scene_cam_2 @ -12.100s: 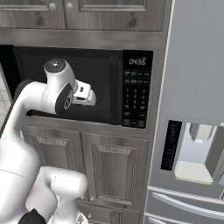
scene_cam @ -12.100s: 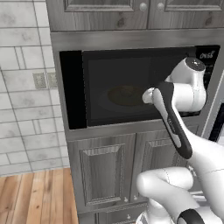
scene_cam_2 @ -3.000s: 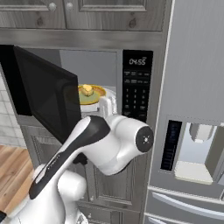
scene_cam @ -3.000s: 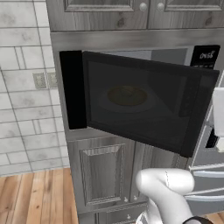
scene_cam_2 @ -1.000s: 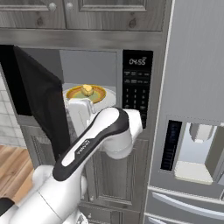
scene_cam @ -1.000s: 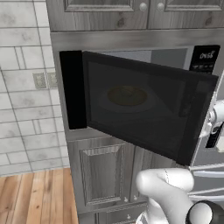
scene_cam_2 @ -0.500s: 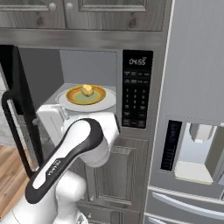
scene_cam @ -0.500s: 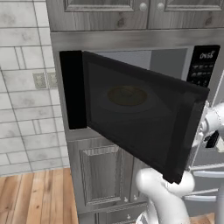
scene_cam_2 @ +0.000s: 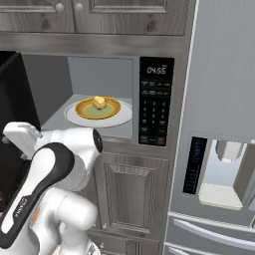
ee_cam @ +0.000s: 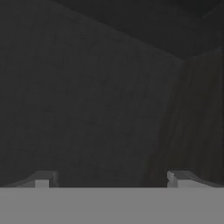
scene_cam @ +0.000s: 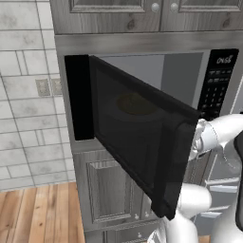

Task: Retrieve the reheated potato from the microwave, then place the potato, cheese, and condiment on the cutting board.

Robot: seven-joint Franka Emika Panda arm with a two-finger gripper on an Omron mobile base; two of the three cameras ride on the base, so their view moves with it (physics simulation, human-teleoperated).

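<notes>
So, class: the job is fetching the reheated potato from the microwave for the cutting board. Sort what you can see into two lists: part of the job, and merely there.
Part of the job:
- potato
- microwave, door swung open
- end effector, open, nothing between its tips

Merely there:
- yellow plate
- refrigerator with dispenser
- upper cabinets
- tiled wall
</notes>
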